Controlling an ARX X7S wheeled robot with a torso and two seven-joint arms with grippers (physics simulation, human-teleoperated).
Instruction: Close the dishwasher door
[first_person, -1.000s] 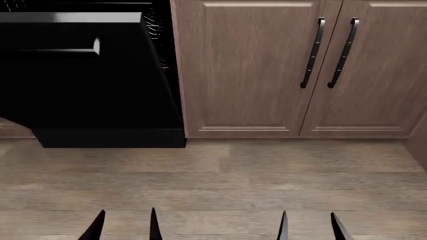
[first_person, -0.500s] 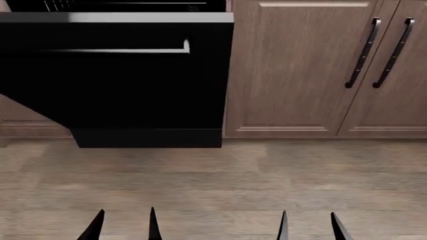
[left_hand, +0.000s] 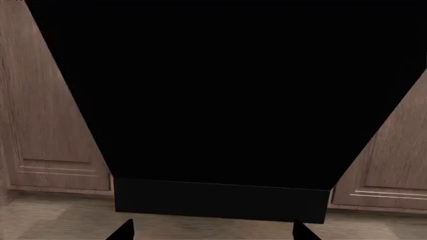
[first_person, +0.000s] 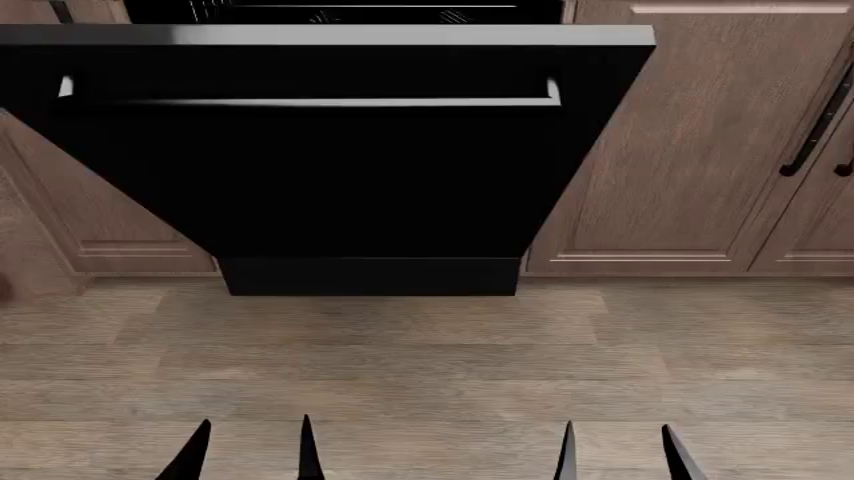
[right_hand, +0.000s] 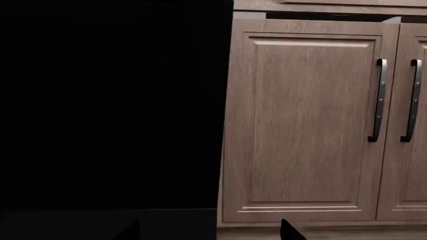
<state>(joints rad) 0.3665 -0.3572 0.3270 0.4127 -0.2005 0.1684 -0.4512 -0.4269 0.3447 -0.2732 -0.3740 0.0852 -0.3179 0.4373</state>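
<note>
Arms hidden; only finger tips show. Left gripper (first_person: 254, 450) and right gripper (first_person: 625, 452) spread apart, empty. Wide glossy black dishwasher door (first_person: 334, 170) tilted ajar at 12 o'clock, well apart, between brown wooden cabinet doors (first_person: 681, 150)

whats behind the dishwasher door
Above the tilted-open dishwasher door, a thin slice of dark interior with wire rack tines shows. The door covers the rest, so any contents cannot be seen.

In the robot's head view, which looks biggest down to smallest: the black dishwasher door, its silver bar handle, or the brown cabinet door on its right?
1. Glossy black dishwasher door
2. Brown wooden cabinet door, partly hidden
3. Silver bar handle
</note>
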